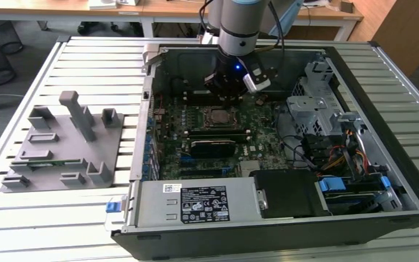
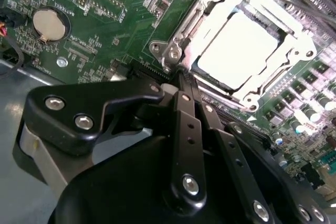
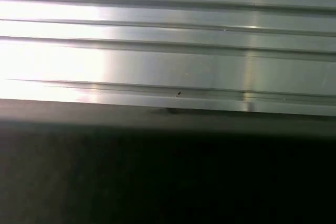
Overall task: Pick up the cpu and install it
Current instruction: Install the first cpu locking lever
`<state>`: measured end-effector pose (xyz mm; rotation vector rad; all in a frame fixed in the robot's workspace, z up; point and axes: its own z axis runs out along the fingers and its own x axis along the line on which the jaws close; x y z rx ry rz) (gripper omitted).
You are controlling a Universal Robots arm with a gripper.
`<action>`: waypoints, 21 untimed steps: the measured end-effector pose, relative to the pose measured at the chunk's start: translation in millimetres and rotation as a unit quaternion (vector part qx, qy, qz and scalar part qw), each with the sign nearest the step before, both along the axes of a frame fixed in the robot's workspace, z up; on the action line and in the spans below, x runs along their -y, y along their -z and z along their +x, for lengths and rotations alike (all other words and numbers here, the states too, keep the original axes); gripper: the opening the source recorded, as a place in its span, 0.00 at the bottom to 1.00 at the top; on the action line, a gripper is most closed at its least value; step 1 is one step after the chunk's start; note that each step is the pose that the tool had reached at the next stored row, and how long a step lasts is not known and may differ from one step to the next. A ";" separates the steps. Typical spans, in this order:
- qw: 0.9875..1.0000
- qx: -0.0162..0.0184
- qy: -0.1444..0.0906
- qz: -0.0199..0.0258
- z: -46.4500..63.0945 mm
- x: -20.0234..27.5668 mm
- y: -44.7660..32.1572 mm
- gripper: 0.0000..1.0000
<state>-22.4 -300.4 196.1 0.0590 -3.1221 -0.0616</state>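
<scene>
The arm hangs inside the open computer case [image 1: 384,136], its gripper [image 1: 229,98] poised just above the motherboard [image 1: 195,117], right at the edge of the CPU socket [image 1: 217,116]. In the second wrist view the cpu [image 2: 239,51] sits flat in that socket, its bright metal top framed by the silvery retention bracket [image 2: 181,35], so by the look of it the chip is already seated where it belongs. The gripper's black fingers [image 2: 184,98] come together to a narrow point beside the socket's corner with nothing between them: closed, and empty, as far as this angle shows. That would fit a tool that has let the chip go and pulled its tips together to stay clear of the frame. A coin cell battery [image 2: 51,24] gleams well off on the board. Out on the slatted table [image 1: 85,49], at the exterior view's left, the grey fixture tray [image 1: 64,147] stands apart from the case, well away from the arm.
</scene>
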 end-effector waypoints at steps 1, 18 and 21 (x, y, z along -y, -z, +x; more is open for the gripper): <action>1.000 0.000 0.000 0.001 0.0 0.0 -0.1 0.11; 1.000 0.000 0.000 0.002 0.0 3.1 -7.3 0.11; 1.000 0.000 0.000 0.002 0.0 4.8 -7.3 0.11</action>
